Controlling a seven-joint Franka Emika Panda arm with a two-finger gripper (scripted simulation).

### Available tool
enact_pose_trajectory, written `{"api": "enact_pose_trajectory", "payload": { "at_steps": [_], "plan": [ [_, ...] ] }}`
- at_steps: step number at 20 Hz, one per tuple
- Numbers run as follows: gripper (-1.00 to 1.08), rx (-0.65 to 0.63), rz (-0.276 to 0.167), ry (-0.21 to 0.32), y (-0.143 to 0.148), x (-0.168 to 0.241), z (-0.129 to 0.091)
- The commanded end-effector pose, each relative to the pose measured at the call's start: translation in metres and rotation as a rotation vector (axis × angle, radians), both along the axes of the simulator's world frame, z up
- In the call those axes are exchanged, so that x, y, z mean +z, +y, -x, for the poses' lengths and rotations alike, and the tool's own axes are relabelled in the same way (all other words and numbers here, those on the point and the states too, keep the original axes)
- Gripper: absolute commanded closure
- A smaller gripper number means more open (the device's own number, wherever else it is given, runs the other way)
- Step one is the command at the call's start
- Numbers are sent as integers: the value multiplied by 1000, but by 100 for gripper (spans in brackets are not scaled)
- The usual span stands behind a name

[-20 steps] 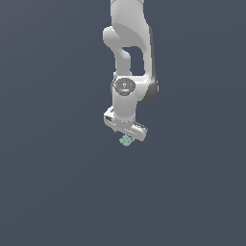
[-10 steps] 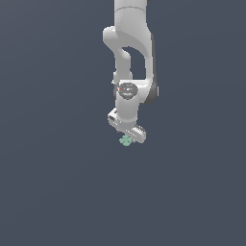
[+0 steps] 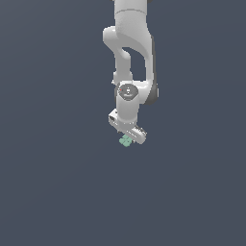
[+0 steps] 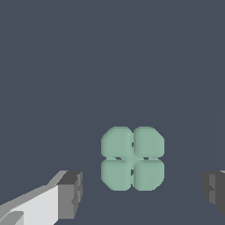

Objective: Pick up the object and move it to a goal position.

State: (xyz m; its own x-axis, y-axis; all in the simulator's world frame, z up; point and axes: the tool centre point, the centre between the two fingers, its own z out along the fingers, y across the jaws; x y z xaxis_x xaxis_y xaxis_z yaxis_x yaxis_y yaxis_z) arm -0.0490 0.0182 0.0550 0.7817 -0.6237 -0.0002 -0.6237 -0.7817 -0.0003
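Observation:
The object (image 4: pixel 132 158) is a small pale mint-green piece with four rounded lobes, like a clover. In the wrist view it lies between my two dark finger pads (image 4: pixel 70 193), with a clear gap on each side. My gripper (image 4: pixel 143 193) is open and touches nothing. In the exterior view the object (image 3: pixel 126 141) peeks out just under the white hand of my gripper (image 3: pixel 129 138), which points down over it. The fingers are mostly hidden by the hand there.
A plain dark grey-blue surface (image 3: pixel 57 192) fills both views. The white arm (image 3: pixel 129 43) comes down from the top of the exterior view. Nothing else shows.
The wrist has sunk slightly toward the object and the hand has shifted a little. The object has stayed in place.

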Motion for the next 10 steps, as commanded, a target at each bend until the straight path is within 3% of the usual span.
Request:
{"api": "enact_pose_trajectory", "payload": {
  "at_steps": [1, 10],
  "plan": [
    [-92, 0, 0, 1, 0, -6, 0],
    [-92, -4, 0, 0, 0, -44, 1]
  ]
}}
